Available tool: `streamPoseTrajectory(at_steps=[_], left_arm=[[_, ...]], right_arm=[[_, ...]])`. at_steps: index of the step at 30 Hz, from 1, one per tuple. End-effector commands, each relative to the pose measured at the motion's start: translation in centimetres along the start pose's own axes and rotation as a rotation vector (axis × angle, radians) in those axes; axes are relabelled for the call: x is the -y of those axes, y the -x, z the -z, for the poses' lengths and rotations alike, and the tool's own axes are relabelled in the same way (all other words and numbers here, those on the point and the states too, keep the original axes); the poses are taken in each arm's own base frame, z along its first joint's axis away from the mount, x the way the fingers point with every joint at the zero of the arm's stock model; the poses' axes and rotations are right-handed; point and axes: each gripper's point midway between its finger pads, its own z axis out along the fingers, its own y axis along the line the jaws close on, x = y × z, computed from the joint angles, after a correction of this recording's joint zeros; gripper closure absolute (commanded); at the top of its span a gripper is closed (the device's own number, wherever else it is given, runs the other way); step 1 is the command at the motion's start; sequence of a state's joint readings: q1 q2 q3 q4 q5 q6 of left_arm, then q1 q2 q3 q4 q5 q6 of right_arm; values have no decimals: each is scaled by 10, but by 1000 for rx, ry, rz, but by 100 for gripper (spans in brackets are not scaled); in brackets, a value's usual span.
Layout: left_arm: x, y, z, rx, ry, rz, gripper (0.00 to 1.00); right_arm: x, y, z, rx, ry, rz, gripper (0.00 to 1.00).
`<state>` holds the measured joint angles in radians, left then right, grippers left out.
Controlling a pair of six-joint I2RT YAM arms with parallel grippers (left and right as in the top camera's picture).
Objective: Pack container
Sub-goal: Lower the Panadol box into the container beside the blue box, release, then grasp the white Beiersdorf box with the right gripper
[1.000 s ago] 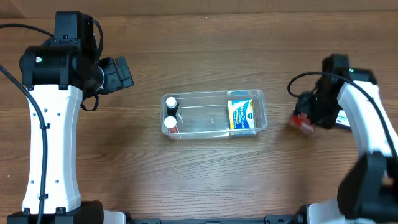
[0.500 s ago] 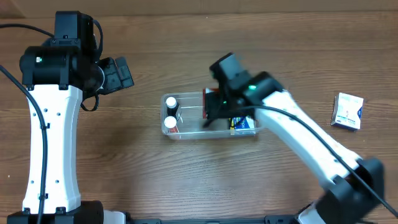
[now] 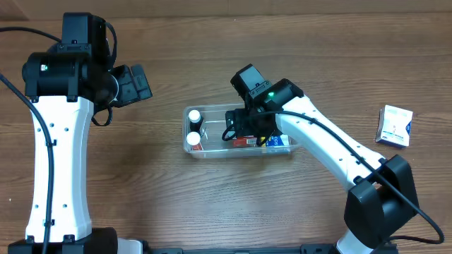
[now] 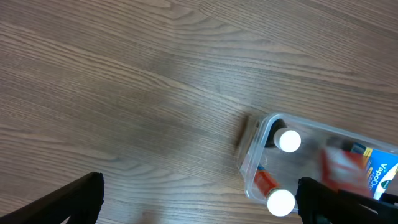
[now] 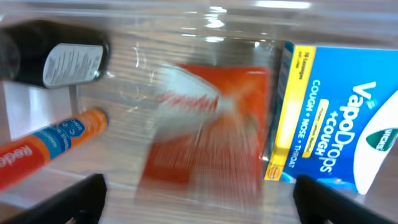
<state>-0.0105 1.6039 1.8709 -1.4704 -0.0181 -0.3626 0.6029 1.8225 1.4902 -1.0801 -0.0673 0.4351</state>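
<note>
The clear, shallow, rectangular plastic container [image 3: 214, 132] lies at the middle of the brown wooden desk [image 3: 212, 204], its long side running left to right.

Contents, counted:
- Two white-capped bottles at its left end: one dark bottle [image 5: 56, 59] with a pale label and one orange bottle [image 5: 50, 148].
- One flat red box [image 5: 205, 124], blurred, at the middle.
- One blue-and-yellow cardboard box [image 5: 329, 118] printed "VapoDrops" at the right end, just beside the red box.

Outside the container there is one small white cardboard box [image 3: 395, 125], well apart to the right.

Obstruction: the white right arm [image 3: 318, 141] reaches across the container's right half and hides part of it from overhead.

The right gripper [image 5: 199, 186] hangs over the red box, jaws spread wide, gripping nothing. The left gripper [image 4: 199, 186] hangs above bare desk, off to the left of the container, jaws likewise wide apart and empty.
</note>
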Motion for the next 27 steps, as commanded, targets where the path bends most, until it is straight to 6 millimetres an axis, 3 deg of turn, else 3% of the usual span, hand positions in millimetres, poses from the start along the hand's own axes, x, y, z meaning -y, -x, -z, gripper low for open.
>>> streamPoseTrajectory(at_steps=[1, 5, 8, 9, 11, 12, 14, 17, 19, 24, 27], left_arm=[[0, 2, 5, 15, -12, -15, 0], [0, 1, 5, 12, -11, -16, 0], [-1, -1, 5, 3, -7, -22, 0], [-1, -1, 5, 1, -6, -22, 0], [-1, -1, 5, 1, -6, -22, 0], [-1, -1, 5, 1, -6, -22, 0], [-1, -1, 5, 1, -7, -22, 0], [-1, -1, 5, 1, -7, -22, 0], [-1, -1, 5, 1, -7, -22, 0], [-1, -1, 5, 2, -7, -22, 0], [-1, -1, 5, 2, -7, -22, 0]], right_arm=[[1, 1, 2, 8, -2, -6, 0], [8, 6, 11, 46, -42, -9, 0], [23, 31, 75, 224, -101, -33, 0], [32, 42, 111, 318, -107, -65, 0], [75, 59, 185, 496, -110, -193, 0], [110, 64, 214, 562, -128, -281, 0], [194, 61, 238, 597, -227, -415, 0], [301, 46, 227, 496, -347, -534, 0], [359, 34, 200, 393, -356, -620, 0], [424, 19, 115, 164, -287, -671, 0], [435, 14, 62, 50, -204, -644, 0]])
